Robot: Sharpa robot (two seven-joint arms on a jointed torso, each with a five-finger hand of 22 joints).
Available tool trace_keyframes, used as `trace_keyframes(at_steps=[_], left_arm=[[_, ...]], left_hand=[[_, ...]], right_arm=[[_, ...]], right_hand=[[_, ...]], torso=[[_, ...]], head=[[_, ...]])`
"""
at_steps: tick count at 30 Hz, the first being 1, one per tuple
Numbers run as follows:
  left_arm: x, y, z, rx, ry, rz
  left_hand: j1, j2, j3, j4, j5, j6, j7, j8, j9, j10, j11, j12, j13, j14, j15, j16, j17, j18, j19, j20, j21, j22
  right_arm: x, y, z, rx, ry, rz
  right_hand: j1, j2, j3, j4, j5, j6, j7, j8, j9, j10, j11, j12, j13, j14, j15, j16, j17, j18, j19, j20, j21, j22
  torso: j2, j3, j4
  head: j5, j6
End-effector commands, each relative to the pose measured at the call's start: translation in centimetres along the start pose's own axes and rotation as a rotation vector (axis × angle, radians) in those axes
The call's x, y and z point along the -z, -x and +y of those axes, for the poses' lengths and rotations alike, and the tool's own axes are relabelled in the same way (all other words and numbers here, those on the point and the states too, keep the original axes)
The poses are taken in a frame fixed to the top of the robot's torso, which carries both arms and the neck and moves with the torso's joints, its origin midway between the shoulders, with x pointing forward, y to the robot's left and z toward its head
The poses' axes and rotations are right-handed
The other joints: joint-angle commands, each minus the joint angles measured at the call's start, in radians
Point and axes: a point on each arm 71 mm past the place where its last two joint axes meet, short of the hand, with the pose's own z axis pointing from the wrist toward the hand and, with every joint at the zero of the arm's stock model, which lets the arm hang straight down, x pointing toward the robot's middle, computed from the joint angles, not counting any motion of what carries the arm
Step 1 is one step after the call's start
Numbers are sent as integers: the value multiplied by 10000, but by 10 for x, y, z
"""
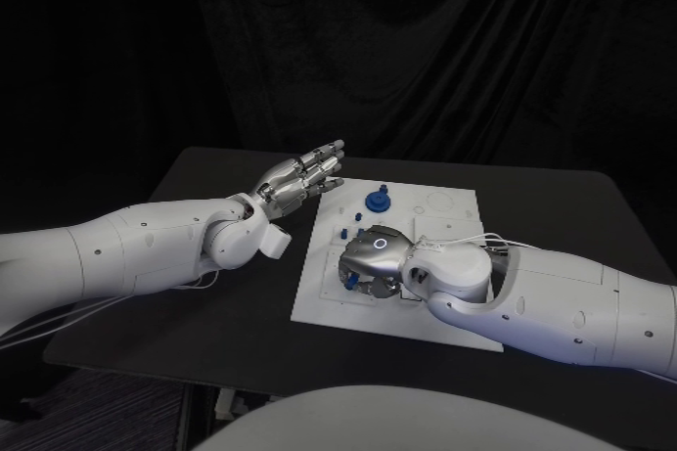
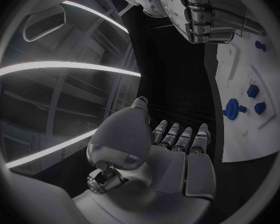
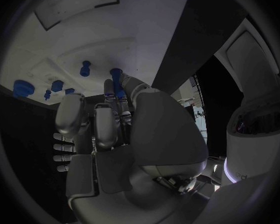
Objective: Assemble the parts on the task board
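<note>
The white task board [image 1: 328, 302] lies in the middle of the black table. My right hand [image 1: 373, 263] is curled down over the board's left middle. In the right wrist view its thumb and a finger pinch a slim blue peg [image 3: 117, 80] just above the board [image 3: 84, 30]. A round blue knob [image 1: 379, 199] stands near the far edge, with two small blue parts [image 1: 358, 217] beside it. My left hand [image 1: 300, 180] hovers open, fingers stretched out, off the board's far left corner and holds nothing. Its palm [image 2: 171, 157] faces sideways.
More blue parts [image 3: 23, 88] stand in the board past my right hand's fingers, and one peg [image 3: 85, 68] stands apart. The black table [image 1: 198, 304] runs bare to the left of the board. A dark curtain hangs behind.
</note>
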Motion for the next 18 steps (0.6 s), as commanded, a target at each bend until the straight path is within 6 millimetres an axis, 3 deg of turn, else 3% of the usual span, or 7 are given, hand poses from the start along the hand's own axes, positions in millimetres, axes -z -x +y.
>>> trace_keyframes(at_steps=[1,5,6,7,9,14,18], left_arm=[[0,-1,0,115,-73,141],[0,-2,1,116,-68,145],[0,-2,1,117,-67,146],[0,-2,1,118,-66,148],[0,-2,1,121,-64,150],[0,-1,2,118,-54,139],[1,-1,3,118,-35,119]], left_hand=[[-17,91,-49,-13,34,-9,41,-12,0,-34,10,-22,-16,17,50,25,12,66,50,2,38,2],[-16,102,-48,-15,43,-16,40,-14,-1,-36,12,-27,-16,22,54,27,14,65,50,3,38,1],[-16,102,-48,-15,43,-16,40,-14,-1,-36,12,-27,-16,22,54,27,14,65,50,3,38,1],[-16,102,-48,-15,43,-16,40,-14,-1,-36,12,-27,-16,22,54,27,14,65,50,3,38,1],[-15,106,-48,-16,46,-20,40,-15,-2,-37,13,-33,-17,21,55,27,13,64,46,4,34,-2],[-15,106,-48,-16,46,-20,40,-15,-2,-37,13,-33,-17,21,55,27,13,64,46,4,34,-2],[-14,112,-48,-16,50,-20,40,-15,-2,-39,14,-37,-18,17,57,25,12,63,43,4,32,-5]], right_arm=[[0,-2,-1,145,-202,111],[0,-2,0,150,-154,109],[0,-2,0,145,-153,113],[-1,-2,0,105,-155,129],[-1,-2,-1,-32,-162,158],[0,-3,-3,-264,-210,189],[2,-4,-5,-495,-291,199]], right_hand=[[94,-24,-31,-58,10,71,-3,-38,10,-24,-7,58,14,-90,-2,-82,-41,29,-71,-19,-66,1572],[-327,-186,-23,185,28,-979,-178,-684,-226,-1009,172,-432,-105,-236,100,-248,-258,61,-247,4,-351,1497],[-422,-254,-18,250,32,-1310,-385,-726,-305,-1299,239,-588,-160,-268,136,-281,-303,67,-293,40,-432,1477],[-572,-382,-31,348,28,-2083,-798,-709,-497,-1802,318,-849,-243,-354,199,-368,-425,91,-379,100,-587,1439],[-688,-442,-168,413,17,-2943,-1069,-710,-745,-2449,351,-1060,-329,-425,237,-427,-509,123,-459,157,-745,1405],[-763,-423,-704,567,30,-4670,-1311,-782,-1196,-3238,423,-1011,-341,-559,304,-525,-658,173,-588,243,-1040,1350],[-764,-415,-946,721,38,-4889,-1346,-775,-1293,-3451,456,-994,-312,-643,331,-591,-760,205,-682,269,-1240,1308]], torso=[[2,2,5],[-3,0,9],[-8,-1,10],[-10,-3,12],[-13,-6,10],[-13,-7,0],[-13,-6,10]], head=[[-11,0],[-36,0],[-27,0],[-21,0],[-9,0],[1,0],[-32,0]])
